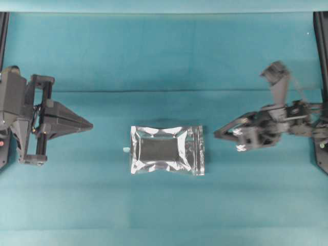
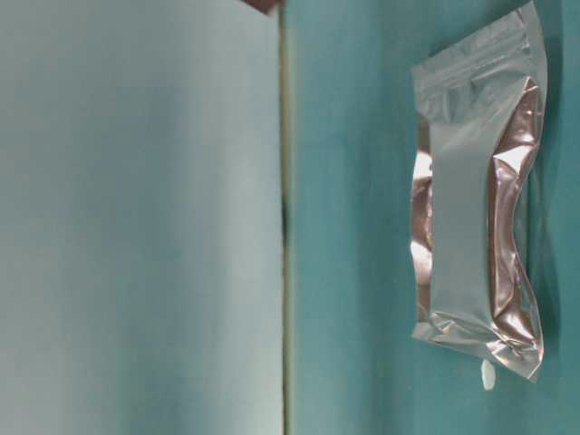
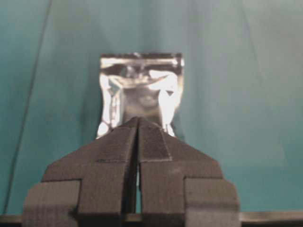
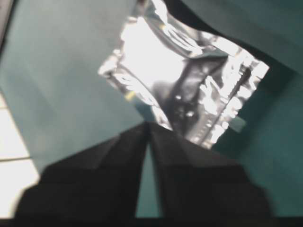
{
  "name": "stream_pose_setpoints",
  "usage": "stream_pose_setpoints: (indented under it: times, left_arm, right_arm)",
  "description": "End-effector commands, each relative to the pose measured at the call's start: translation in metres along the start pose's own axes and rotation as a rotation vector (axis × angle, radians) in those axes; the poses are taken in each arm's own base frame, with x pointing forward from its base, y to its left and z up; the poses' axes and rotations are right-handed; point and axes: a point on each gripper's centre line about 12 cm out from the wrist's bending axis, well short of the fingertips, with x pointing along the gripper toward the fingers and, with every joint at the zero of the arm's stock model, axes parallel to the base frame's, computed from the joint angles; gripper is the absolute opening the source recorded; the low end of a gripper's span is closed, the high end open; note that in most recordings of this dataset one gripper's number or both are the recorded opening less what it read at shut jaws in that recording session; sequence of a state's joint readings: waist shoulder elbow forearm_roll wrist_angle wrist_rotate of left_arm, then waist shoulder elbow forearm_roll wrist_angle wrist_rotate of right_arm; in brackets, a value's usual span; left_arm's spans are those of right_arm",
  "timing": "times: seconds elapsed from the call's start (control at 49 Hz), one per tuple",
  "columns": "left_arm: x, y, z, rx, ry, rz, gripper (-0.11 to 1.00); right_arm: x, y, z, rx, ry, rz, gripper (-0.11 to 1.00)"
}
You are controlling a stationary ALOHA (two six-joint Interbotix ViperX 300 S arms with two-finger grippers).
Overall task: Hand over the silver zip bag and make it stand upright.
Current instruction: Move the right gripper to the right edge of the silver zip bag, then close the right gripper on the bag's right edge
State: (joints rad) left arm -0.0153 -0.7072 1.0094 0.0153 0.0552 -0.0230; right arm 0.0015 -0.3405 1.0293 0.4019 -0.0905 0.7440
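Nothing done yet: silver zip bag (image 1: 167, 150) lies flat mid-tabletop (image 1: 154, 61). Left pincer (image 1: 88, 124) is closed and empty; right pincer (image 1: 219, 131) looks nearly closed, holding nothing. Pickup, handover and standing remain.

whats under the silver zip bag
The silver zip bag lies flat on the teal cloth. A small white scrap peeks out at its left edge. Whatever else lies beneath is covered.

The left gripper (image 1: 88, 124), at the overhead frame's left edge, points right with jaws pressed together, while the right gripper (image 1: 219, 131), at the right edge, points left, rolled askew.
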Motion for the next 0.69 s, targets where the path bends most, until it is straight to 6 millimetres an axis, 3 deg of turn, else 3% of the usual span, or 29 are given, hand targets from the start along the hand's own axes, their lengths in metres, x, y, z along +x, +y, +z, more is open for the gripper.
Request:
stream_pose_setpoints:
  times: [0.0,0.143,0.224,0.673]
  left_arm:
    - [-0.001,-0.001,0.011,0.002,-0.031,-0.005,-0.06]
    - [-0.001,-0.001,0.01,0.003,-0.028,-0.004,-0.06]
    - [-0.001,-0.001,0.01,0.003,-0.02,-0.004,-0.06]
    - [0.0,0.001,0.002,0.005,0.048,0.004,-0.06]
  right_arm:
    - [0.012,0.001,-0.001,0.043,0.009,-0.022,0.43]
    - [0.026,-0.011,-0.007,0.127,0.022,-0.072,0.84]
    - [0.031,-0.016,-0.011,0.15,0.024,-0.087,0.97]
    - [0.063,-0.035,-0.019,0.225,0.011,-0.157,0.97]
